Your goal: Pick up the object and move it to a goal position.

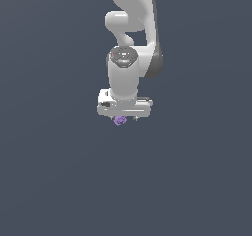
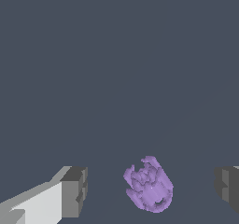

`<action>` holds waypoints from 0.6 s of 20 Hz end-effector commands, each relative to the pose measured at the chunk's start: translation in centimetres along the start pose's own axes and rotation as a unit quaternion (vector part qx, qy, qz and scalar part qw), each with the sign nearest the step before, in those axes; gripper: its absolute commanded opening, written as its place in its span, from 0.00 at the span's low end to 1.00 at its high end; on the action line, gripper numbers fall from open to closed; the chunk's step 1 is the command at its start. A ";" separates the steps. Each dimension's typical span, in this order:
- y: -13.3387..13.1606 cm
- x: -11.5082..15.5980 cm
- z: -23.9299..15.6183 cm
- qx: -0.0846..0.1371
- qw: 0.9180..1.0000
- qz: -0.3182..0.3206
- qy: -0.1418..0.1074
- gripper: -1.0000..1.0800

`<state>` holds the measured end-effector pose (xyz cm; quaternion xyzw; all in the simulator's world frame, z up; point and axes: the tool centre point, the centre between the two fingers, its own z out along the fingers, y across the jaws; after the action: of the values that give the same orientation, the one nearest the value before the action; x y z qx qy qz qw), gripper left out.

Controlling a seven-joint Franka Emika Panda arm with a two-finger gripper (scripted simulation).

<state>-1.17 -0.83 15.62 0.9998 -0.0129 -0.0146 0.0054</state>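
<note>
Nearest the wrist cam: two dark finger pads (image 2: pixel 74 190), spread wide, nothing clamped. Between them the purple object (image 2: pixel 149 190), lumpy, sitting on the grey floor (image 2: pixel 116 55), clear gaps on both sides, touching neither pad. Placed that way prob. to straddle the obj before closing, roughly centred so both pads meet it about together. Slightly nearer one pad than the other, so may nudge sideways on closing.

Exterior view, farther off: gripper (image 1: pixel 123 118) low over the floor, pointing straight down, object (image 1: pixel 119 120) peeking out just under the white hand. Arm (image 1: pixel 130 28) stacked vertically above, likely for a straight descent. No goal marker visible anywhere. Grasp not yet made; lift & transfer still ahead.
</note>
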 end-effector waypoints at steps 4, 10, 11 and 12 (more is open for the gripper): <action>0.4 0.2 -0.2 -0.001 1.000 -0.001 0.003 0.96; 2.3 1.2 -1.6 -0.005 1.000 0.000 0.021 0.96; 2.5 1.3 -1.7 -0.005 1.000 0.001 0.022 0.96; 2.5 1.3 -1.7 -0.005 1.000 0.002 0.023 0.96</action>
<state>0.03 -3.18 17.18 0.9998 -0.0140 0.0060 0.0104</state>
